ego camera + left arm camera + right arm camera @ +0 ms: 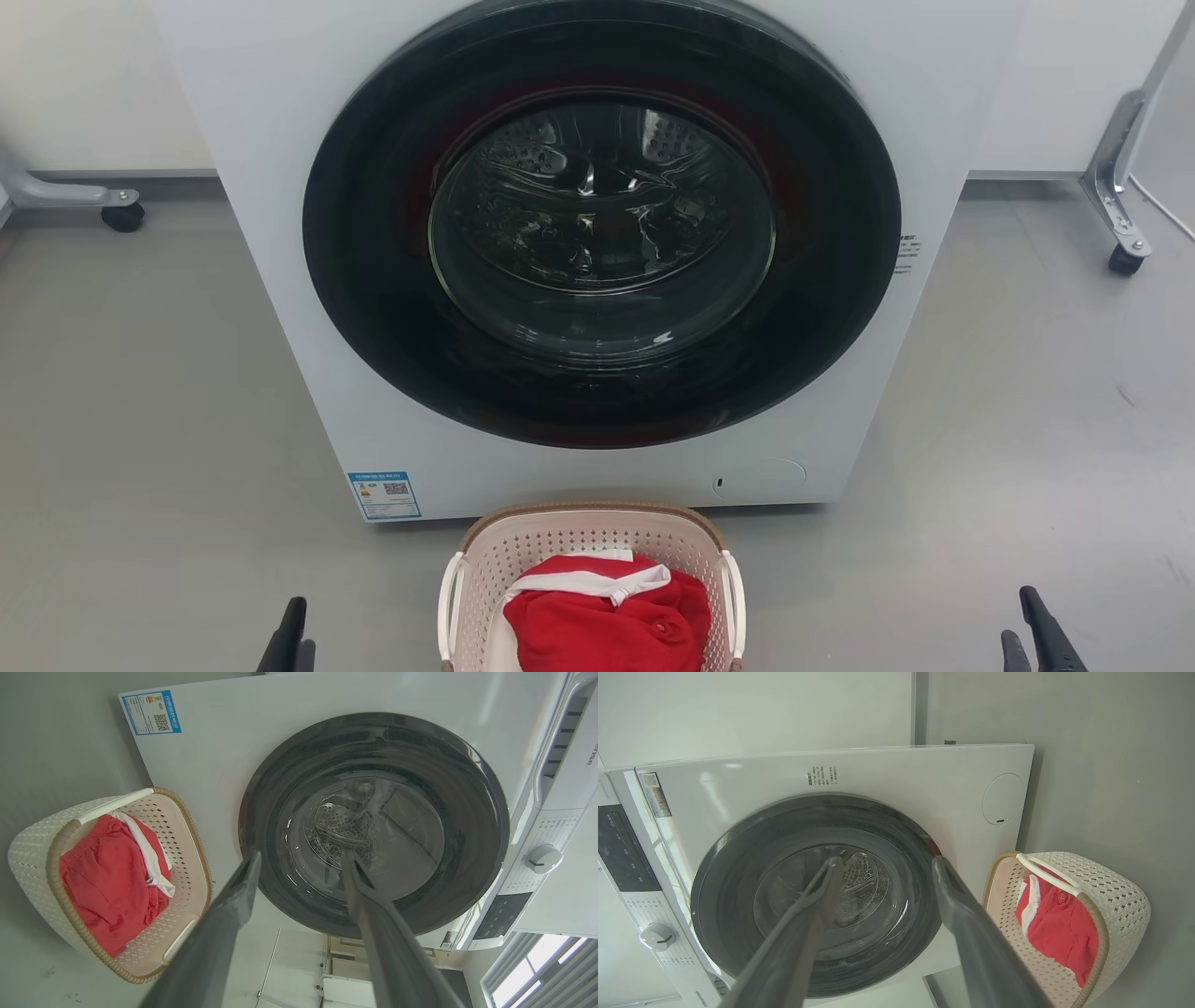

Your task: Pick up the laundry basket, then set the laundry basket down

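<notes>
**Loaded, on the floor, fingers released on both sides**

Low and centred in the head view: the laundry basket [523, 551], upright on the grey floor [140, 373], just in front of the white washer [280, 140] and below its round dark door [597, 224], which is shut. Holds a crumpled red garment [597, 625] with a white band [597, 583] across the top, heaped inside the perforated cream wall and lying lower than the brown woven rim. Carries a white handle on each long side.

At the lower left, the left gripper [294, 639]; at the lower right, the right gripper [1019, 621]. Flank the basket, each well apart from it and touching nothing.

In the wrist views, spread wide and empty on both arms: left gripper [301, 856] and right gripper [886, 860], pointed toward the washer door, with the basket [28, 854] [1120, 886] off to one side.
</notes>
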